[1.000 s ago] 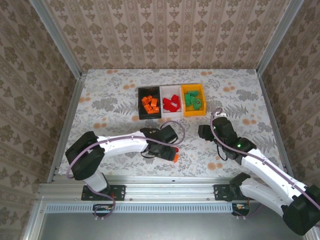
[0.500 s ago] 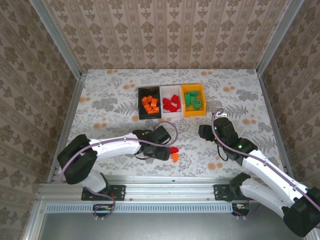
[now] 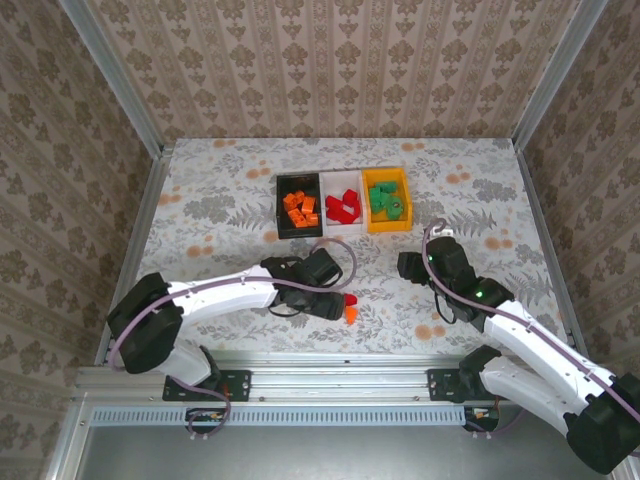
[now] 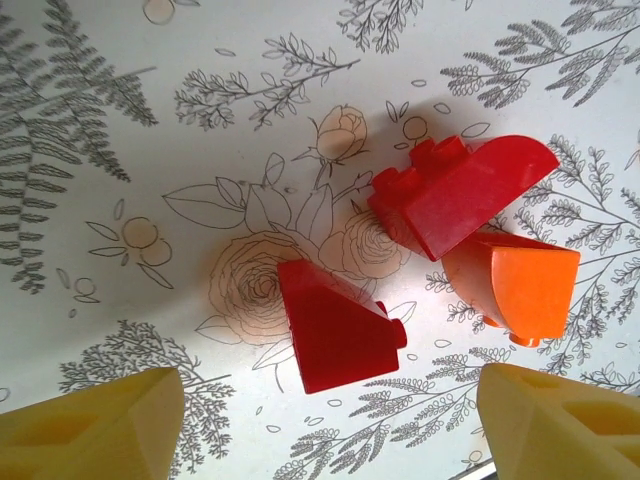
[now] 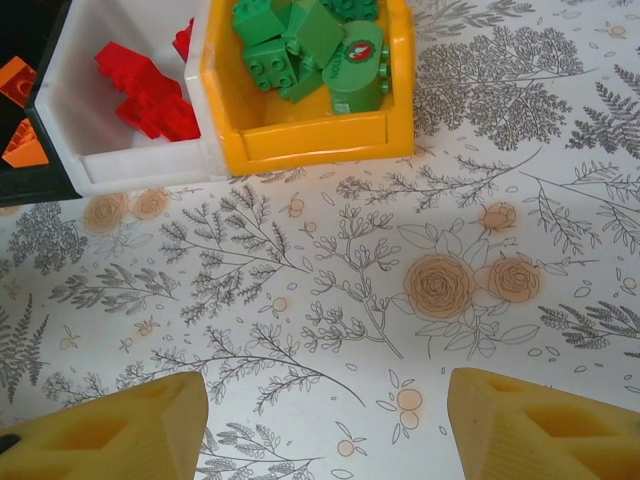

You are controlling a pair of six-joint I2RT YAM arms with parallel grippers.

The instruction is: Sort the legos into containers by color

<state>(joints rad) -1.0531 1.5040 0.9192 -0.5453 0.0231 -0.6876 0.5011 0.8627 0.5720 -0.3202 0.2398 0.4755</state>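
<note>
Left gripper, jaws spread wide and holding nothing, hangs low over the three loose legos at the near middle of the table; its yellow fingertips frame the near edge of the wrist view. One red wedge lies just ahead of the gap between the fingers and clear of its neighbours. Beyond it to the right, a second red brick with studs rests against an orange brick, the two apparently touching. Step in hand, as judged: pick one red brick for the white bin. Good practice would be to take the lone wedge first: centre the jaws on it, turn them to close on its flat sides rather than the slope, and descend until the pads straddle it before closing. The touching pair is likelier to be knocked or grabbed together. Farther off stand three bins in a row: black bin with orange pieces, white with red, orange-yellow bin with green. Right gripper, also spread and unladen, hovers near the orange-yellow bin, well apart from the loose bricks
</note>
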